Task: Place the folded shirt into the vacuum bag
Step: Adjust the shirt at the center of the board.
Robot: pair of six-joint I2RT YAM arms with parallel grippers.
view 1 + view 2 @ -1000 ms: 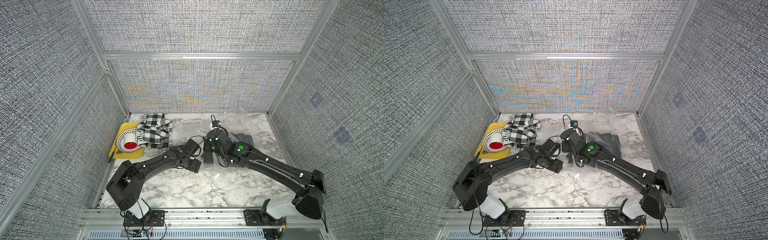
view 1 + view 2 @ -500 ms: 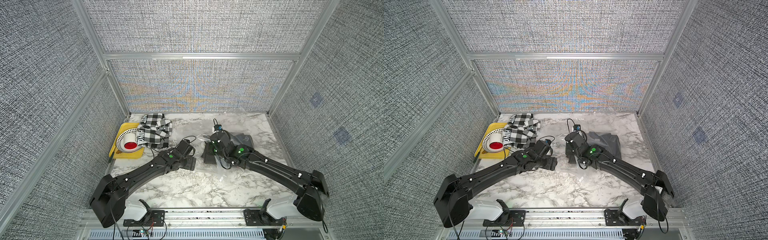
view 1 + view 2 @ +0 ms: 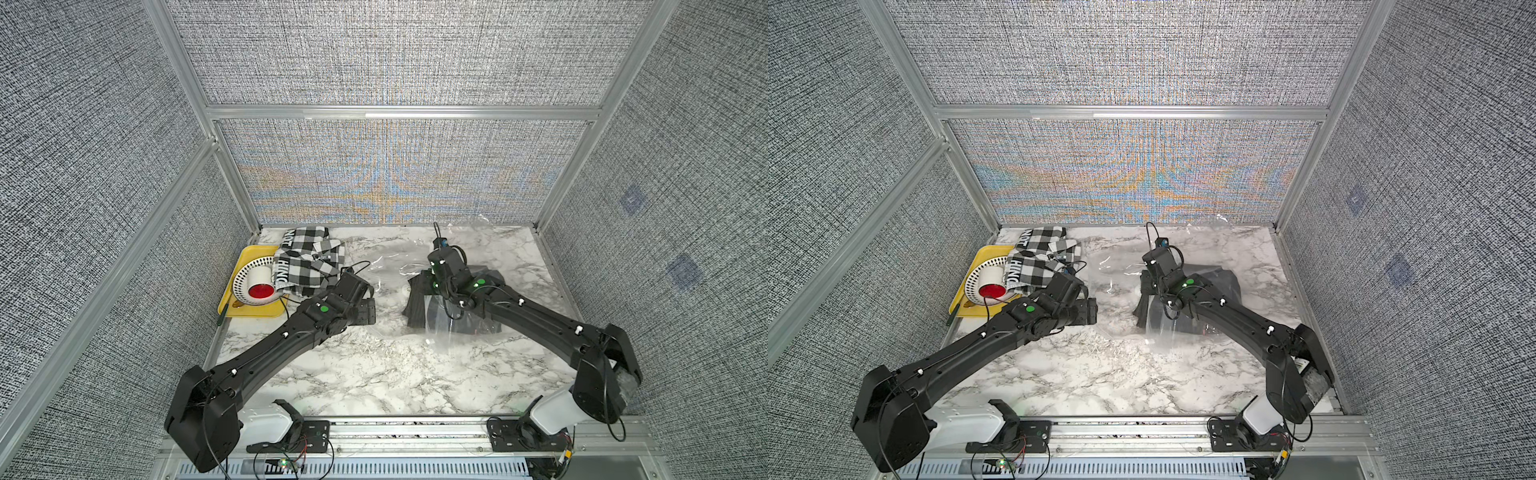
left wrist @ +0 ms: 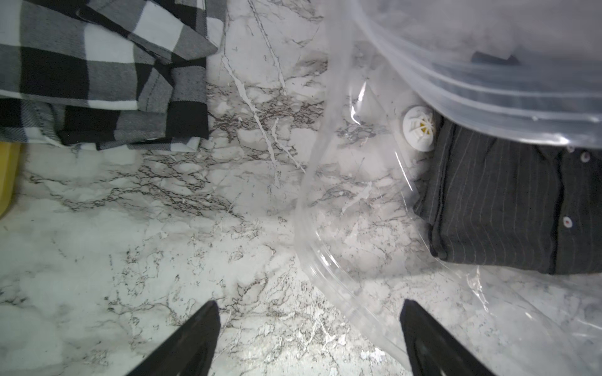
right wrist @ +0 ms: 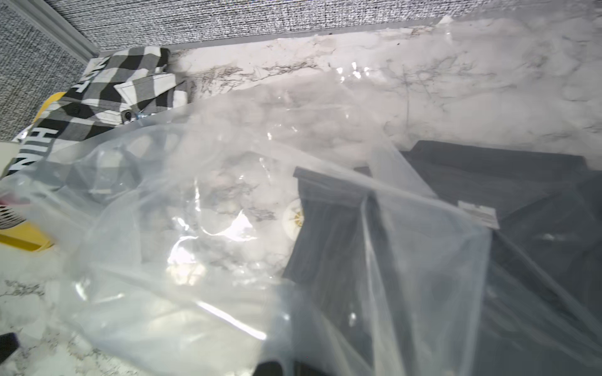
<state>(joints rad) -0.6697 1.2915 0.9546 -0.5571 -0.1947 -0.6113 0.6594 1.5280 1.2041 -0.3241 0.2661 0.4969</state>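
Folded shirt [image 4: 508,208]: the dark pinstripe one, lying flat on the right side of the table [image 3: 374,374], at the mouth of the vacuum bag [image 4: 488,81]. The bag's lower layer is spreading over the marble around it. The round white valve [image 4: 419,127] is sitting just beside the shirt's folded edge. The upper layer with the zip strip is hanging raised over the shirt, tent-like in both top views.

Right pincer [image 5: 283,369] is pressed together and looks to be pinching that upper film. My read is that it's holding the mouth up so cloth can slide under without bunching the plastic. Can't tell how much of the shirt is lying inside; I'm reading it as partly in.

Left pincer [image 4: 309,309] is hovering spread wide and empty over bare marble, between the bag's curved edge and the checked shirt [image 3: 309,262]. That shirt is lying partly over the yellow tray [image 3: 249,309], apart from the bag.

Guessing left is lining up to take the rim or nudge the shirt deeper. Risk: the film is looking slick and crinkly, so a thin pinch may slip.
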